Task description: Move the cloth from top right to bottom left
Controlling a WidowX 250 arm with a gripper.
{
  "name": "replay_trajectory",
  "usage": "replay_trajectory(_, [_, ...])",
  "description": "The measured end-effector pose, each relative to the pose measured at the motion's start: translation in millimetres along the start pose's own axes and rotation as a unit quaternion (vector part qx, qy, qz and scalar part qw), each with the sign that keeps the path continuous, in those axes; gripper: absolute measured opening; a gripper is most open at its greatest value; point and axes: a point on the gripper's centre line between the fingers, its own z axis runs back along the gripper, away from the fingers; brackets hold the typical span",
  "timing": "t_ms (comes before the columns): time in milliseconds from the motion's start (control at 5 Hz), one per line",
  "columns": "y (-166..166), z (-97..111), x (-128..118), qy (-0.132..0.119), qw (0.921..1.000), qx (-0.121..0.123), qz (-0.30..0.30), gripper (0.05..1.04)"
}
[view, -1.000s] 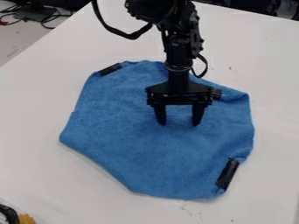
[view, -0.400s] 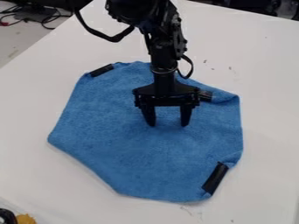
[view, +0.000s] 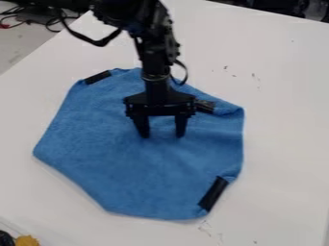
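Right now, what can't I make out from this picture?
All in the camera view:
- The table under the cloth: hidden by the cloth.
- The rest of the arm: cut off by the top edge.
- What the yellow thing is: cut off by the bottom edge.
- Whether the gripper pinches any cloth: too small to tell.

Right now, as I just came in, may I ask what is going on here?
A black robot arm has its gripper pointing down at a blue cloth, fingers apart. The cloth lies spread on the white table, with black strips along its edge. It is probably being pressed and slid, not pinched.
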Motion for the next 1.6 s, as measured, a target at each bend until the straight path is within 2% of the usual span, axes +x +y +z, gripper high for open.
replay_trajectory(400, [44.9,-1.6,-3.9,0.001,0.9995,0.015,0.029,0.995])
replay_trajectory(800, [49.8,-0.4,-4.5,-0.005,0.9995,0.020,0.023,0.995])
replay_trajectory(1000, [56.7,2.8,-11.1,0.003,0.9991,0.025,0.035,0.996])
replay_trajectory(1200, [61.6,9.1,-23.9,0.026,0.9977,0.031,0.054,0.998])
replay_trajectory(1400, [49.1,28.9,-19.6,0.019,0.9976,0.021,0.063,0.999])
replay_trajectory(1600, [33.5,34.1,-18.1,0.009,0.9984,0.010,0.055,0.999])
